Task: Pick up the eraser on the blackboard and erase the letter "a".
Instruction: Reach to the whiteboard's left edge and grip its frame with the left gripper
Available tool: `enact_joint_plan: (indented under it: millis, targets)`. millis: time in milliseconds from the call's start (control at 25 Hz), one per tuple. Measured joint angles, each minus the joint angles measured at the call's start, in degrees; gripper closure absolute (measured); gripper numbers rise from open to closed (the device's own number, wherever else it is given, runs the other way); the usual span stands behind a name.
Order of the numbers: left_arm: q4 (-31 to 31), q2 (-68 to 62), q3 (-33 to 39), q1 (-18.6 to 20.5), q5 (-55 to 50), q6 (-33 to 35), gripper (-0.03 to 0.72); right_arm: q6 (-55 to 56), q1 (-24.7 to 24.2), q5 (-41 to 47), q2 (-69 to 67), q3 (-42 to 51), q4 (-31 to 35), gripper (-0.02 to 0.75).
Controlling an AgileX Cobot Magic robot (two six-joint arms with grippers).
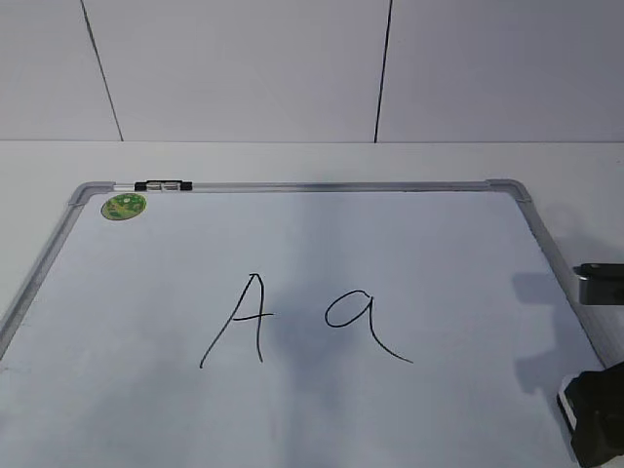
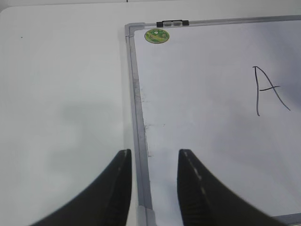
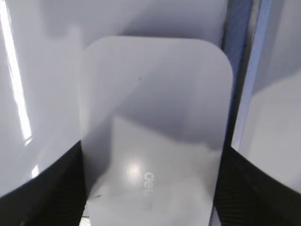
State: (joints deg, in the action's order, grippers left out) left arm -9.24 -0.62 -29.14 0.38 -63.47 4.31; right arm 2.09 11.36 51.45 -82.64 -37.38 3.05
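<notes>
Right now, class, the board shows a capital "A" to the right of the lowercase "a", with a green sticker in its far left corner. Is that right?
Not quite. In the exterior view the capital "A" is left of the lowercase "a", not right. The green sticker does sit in the far left corner of the board.

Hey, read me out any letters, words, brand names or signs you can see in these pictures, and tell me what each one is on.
"A": handwritten capital, black, on the whiteboard.
"a": the letter "a", handwritten to the right of it on the same board.
"del", grey: on top of the eraser.
Round green sticker at the board's corner: print too small to read.
</notes>
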Motion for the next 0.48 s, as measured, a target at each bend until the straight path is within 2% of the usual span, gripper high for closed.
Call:
enact_joint_plan:
  millis: [360, 480]
  targets:
    - [0.0, 0.0, 0.0, 0.0, 0.0, 0.0, 0.432, 0.0, 0.0, 4.0, 2.3, -0.4, -0.6, 0.182]
    - [0.0, 0.0, 0.0, 0.0, 0.0, 0.0, 0.432, 0.0, 0.0, 7.9, 3.7, -2.9, -1.1, 0.182]
